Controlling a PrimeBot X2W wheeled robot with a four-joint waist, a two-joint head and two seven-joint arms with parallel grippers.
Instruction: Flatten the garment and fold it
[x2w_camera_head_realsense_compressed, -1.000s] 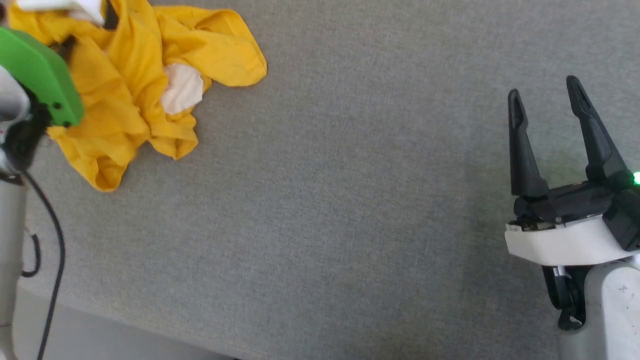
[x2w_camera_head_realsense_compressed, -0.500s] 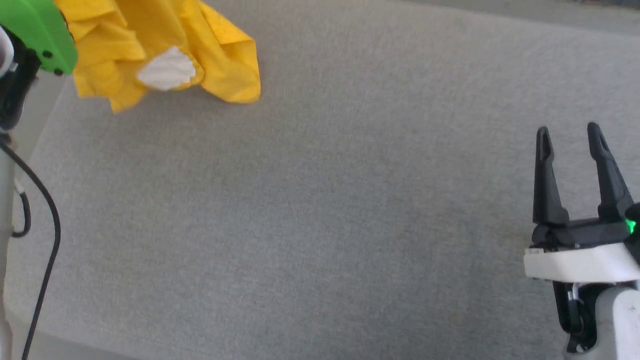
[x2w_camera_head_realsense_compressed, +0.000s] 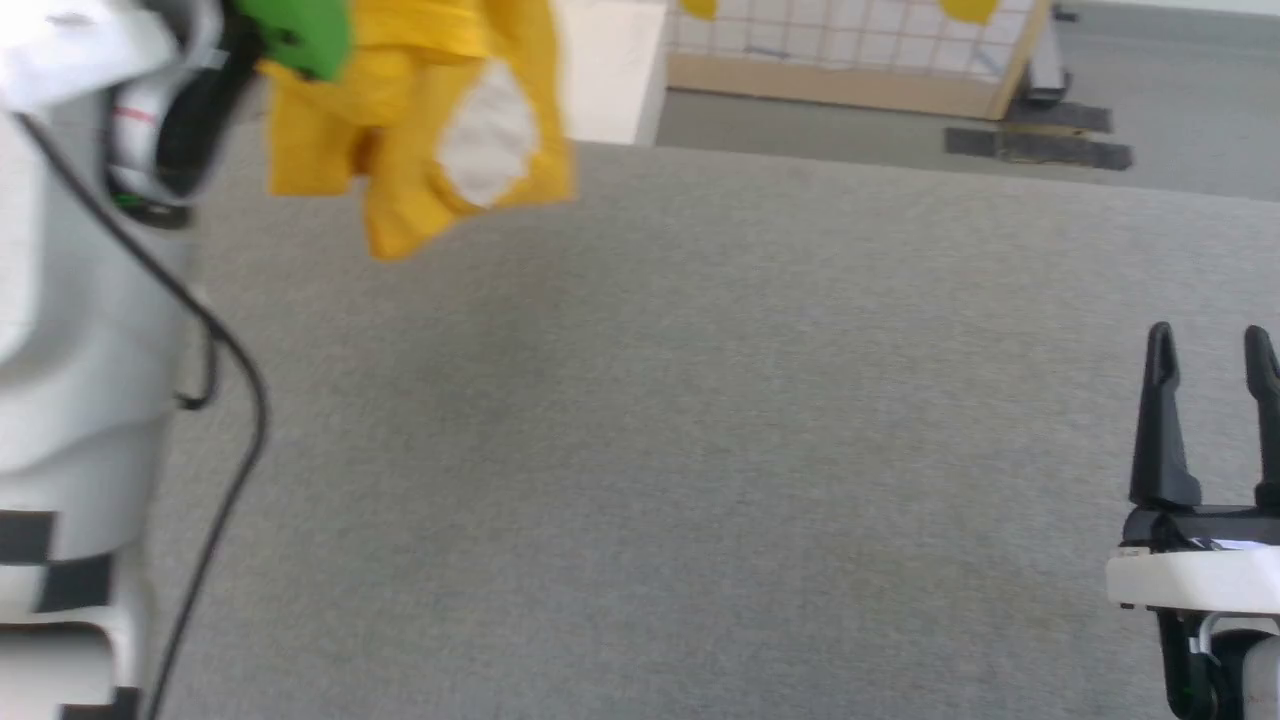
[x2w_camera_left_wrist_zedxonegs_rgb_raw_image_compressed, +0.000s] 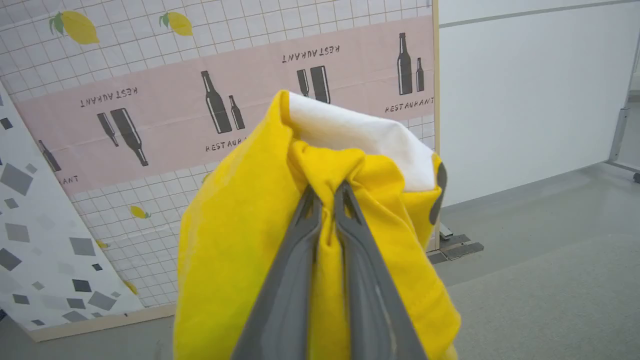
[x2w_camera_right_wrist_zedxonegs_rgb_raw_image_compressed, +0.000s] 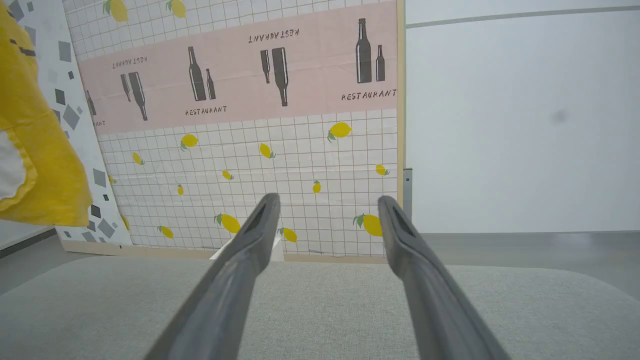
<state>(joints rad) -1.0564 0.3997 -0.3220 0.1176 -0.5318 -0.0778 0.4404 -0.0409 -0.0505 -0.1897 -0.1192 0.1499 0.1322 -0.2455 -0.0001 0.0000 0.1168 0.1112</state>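
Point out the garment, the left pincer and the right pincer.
garment (x2w_camera_head_realsense_compressed: 400, 120), head view, on the hanging yellow fabric.
left pincer (x2w_camera_left_wrist_zedxonegs_rgb_raw_image_compressed: 327, 195), left wrist view, midway between its fingertips, which pinch the garment.
right pincer (x2w_camera_right_wrist_zedxonegs_rgb_raw_image_compressed: 328, 201), right wrist view, midway between its spread fingertips.

1. Shirt (x2w_camera_left_wrist_zedxonegs_rgb_raw_image_compressed: 235, 240): soft, matt yellow cloth, creased.
2. Table (x2w_camera_head_realsense_compressed: 700, 450): grey woven cloth, matt, slightly rough.
3. Right gripper (x2w_camera_right_wrist_zedxonegs_rgb_raw_image_compressed: 327, 201): smooth, matt dark plastic fingers (x2w_camera_right_wrist_zedxonegs_rgb_raw_image_compressed: 235, 280).
4. Screen (x2w_camera_right_wrist_zedxonegs_rgb_raw_image_compressed: 250, 150): matt printed sheet; pale wood frame (x2w_camera_head_realsense_compressed: 850, 92).
5. Cover (x2w_camera_head_realsense_compressed: 300, 30): smooth green plastic.
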